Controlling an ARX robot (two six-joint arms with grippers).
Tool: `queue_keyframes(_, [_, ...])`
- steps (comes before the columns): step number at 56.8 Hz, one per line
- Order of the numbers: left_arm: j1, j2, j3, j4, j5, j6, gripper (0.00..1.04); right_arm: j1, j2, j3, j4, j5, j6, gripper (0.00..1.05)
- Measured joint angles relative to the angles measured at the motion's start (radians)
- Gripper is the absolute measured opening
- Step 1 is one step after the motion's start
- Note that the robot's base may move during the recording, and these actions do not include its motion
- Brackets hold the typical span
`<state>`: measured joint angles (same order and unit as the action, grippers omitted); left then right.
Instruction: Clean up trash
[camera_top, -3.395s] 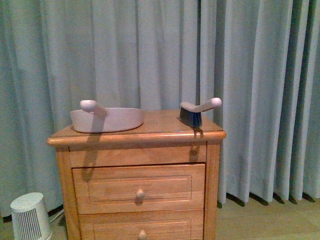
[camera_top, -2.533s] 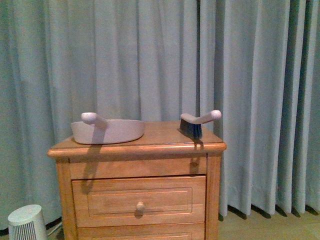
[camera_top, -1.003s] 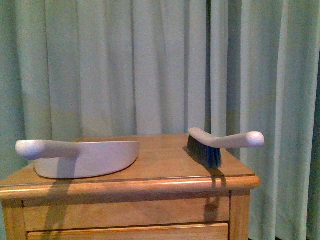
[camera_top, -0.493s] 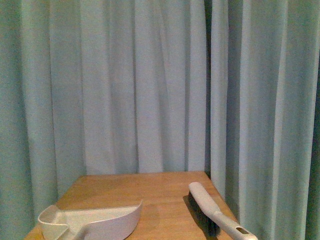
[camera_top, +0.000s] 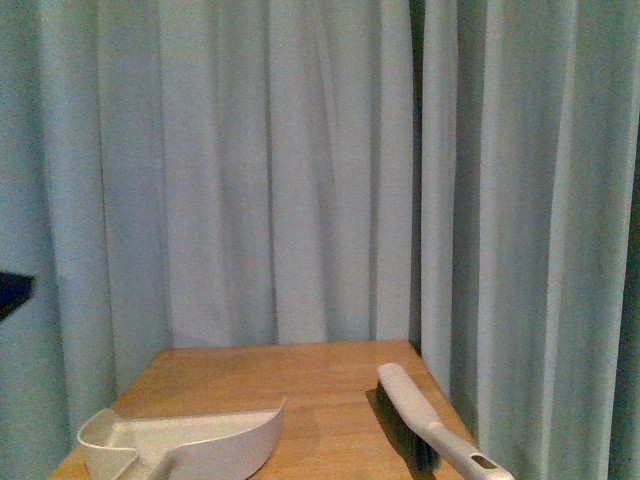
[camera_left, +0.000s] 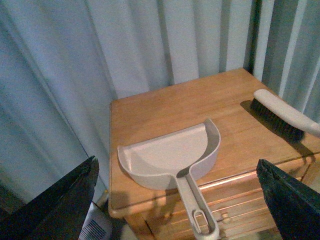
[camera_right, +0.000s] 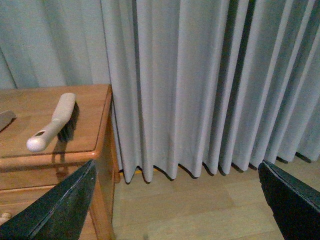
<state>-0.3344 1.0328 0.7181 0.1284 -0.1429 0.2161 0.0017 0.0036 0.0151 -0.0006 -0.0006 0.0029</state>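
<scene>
Item, far left of the front view: a dark shape (camera_top: 14, 292) cutting in at the frame edge; what it is cannot be told. Item: left gripper (camera_left: 176, 164), seen from its own wrist camera, its two dark fingers (camera_left: 60, 202) spread wide with nothing between them, hanging above and in front of the cabinet. Item: small white slatted object (camera_left: 94, 228) low beside the cabinet's left side, only partly in frame. Item: dustpan (camera_top: 190, 440), pale grey, lying flat on the left front part of the wooden cabinet top (camera_top: 300, 375), open mouth facing the curtain, its handle (camera_left: 196, 205) running out past the front edge. Item: cabinet top, bare wood between the two tools, with a moulded front edge. Item: brush (camera_top: 418, 418), pale handle and dark bristles, bristles down on the right side of the top close to the right edge, well apart from the dustpan, its rounded handle end (camera_right: 34, 144) pointing to the front right corner. Item: curtain (camera_top: 300, 170), grey-blue, in heavy vertical folds behind and to the right of the cabinet, hanging down to a tan floor (camera_right: 190, 210). Item: right gripper (camera_right: 177, 165), fingers likewise wide apart and holding nothing, off to the right of the cabinet over the floor, touching neither tool.
</scene>
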Motion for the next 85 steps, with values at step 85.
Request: queue_keyframes(85, [-0.037,0.755,0.374,-0.319,-0.227,-0.314,0.97,0.0,0.0,0.0,0.0,0.0,0.0,0.97])
